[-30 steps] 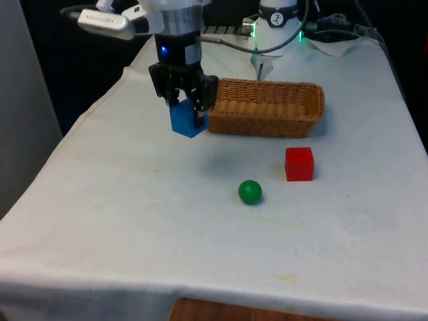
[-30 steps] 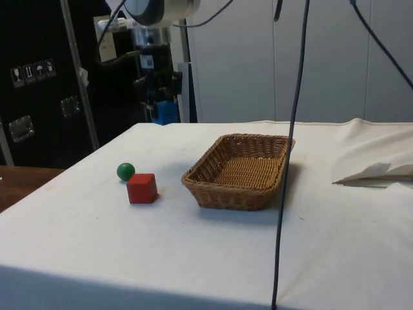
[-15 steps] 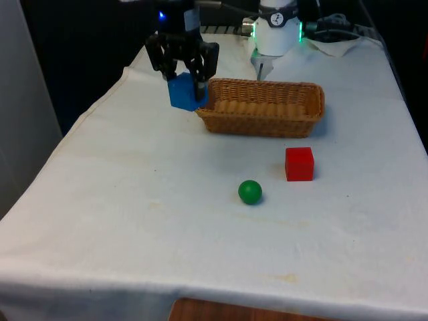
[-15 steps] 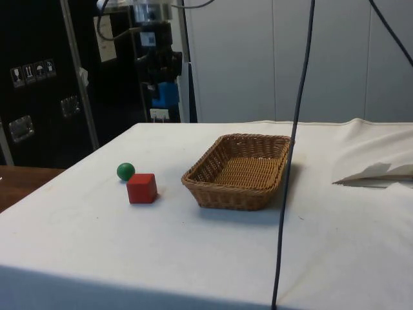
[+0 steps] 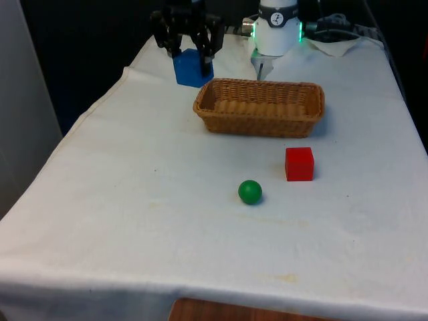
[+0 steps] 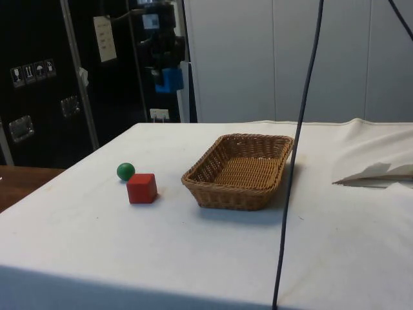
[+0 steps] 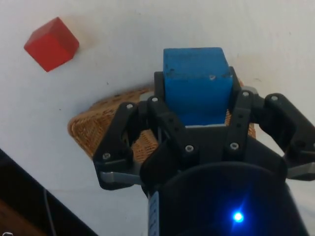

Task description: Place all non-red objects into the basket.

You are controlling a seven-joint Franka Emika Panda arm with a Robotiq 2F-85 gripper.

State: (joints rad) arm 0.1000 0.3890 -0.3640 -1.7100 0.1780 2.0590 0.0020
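Blue cube held aloft beside the wicker basket

On my tabletop sits the wicker basket; my gripper clamps the blue cube high above the cloth beside the basket. The red cube and green ball lie well apart from the basket.

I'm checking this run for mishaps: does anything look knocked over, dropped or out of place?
Nothing stands out. The gripper holds the blue cube squarely in the air, near the basket, which sits upright. The green ball and the red cube rest apart on the white cloth.
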